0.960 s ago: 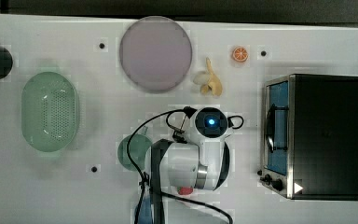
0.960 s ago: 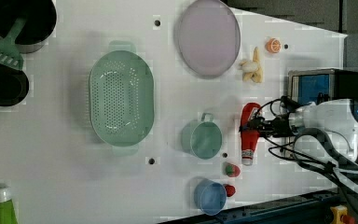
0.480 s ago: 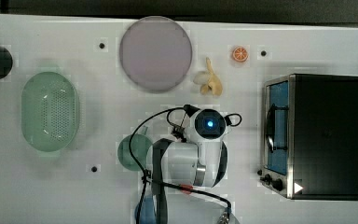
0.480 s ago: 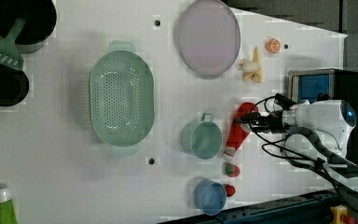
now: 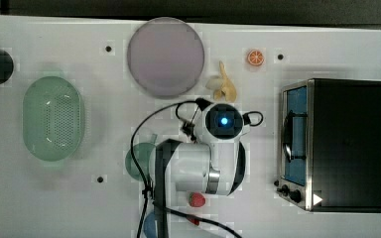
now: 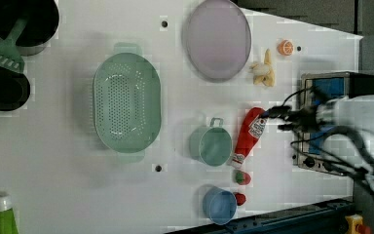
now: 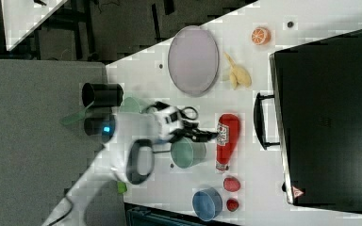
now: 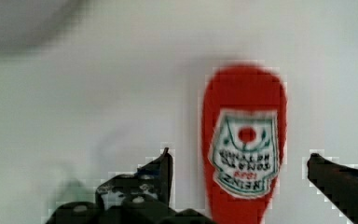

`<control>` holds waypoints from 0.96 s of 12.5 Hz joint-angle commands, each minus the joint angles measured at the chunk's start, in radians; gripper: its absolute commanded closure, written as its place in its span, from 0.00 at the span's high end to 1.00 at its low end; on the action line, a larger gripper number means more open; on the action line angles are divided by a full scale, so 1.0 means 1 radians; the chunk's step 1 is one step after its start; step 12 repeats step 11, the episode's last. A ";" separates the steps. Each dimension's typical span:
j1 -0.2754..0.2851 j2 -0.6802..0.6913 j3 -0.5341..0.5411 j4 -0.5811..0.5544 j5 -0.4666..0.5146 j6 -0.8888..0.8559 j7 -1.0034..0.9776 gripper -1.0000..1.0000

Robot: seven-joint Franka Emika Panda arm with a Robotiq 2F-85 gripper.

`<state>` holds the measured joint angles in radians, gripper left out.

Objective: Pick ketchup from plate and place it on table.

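Note:
The ketchup (image 6: 250,135), a slim red bottle with a white label, lies flat on the white table (image 6: 53,170) beside a teal cup, well away from the lilac-grey plate (image 6: 217,39). In the right view the ketchup (image 7: 227,139) lies between the cup and the oven's handle. My gripper (image 8: 240,158) hangs over the ketchup (image 8: 244,116), open, with one finger on each side and a gap to the bottle at both. Seen in the left view, the gripper (image 6: 277,119) is just at the bottle's upper end. My arm hides the bottle in the top view, where the plate (image 5: 166,55) is bare.
A teal cup (image 6: 210,145) stands right next to the bottle. A strawberry (image 6: 242,177) and a blue bowl (image 6: 219,204) lie near its cap end. A toaster oven (image 5: 335,144), a banana (image 6: 264,73), an orange slice (image 6: 286,47) and a green basket (image 6: 126,102) stand around.
The fingers have spread apart and let go of the ketchup, which now rests on the table. The arm has drawn back slightly toward the left view's right.

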<state>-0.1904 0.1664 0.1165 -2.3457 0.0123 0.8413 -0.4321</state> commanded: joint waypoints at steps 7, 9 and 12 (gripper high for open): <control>0.010 -0.193 0.025 0.542 0.001 -0.662 0.445 1.00; 0.010 -0.194 0.023 0.594 0.001 -0.753 0.445 1.00; 0.010 -0.193 0.019 0.600 0.000 -0.750 0.445 1.00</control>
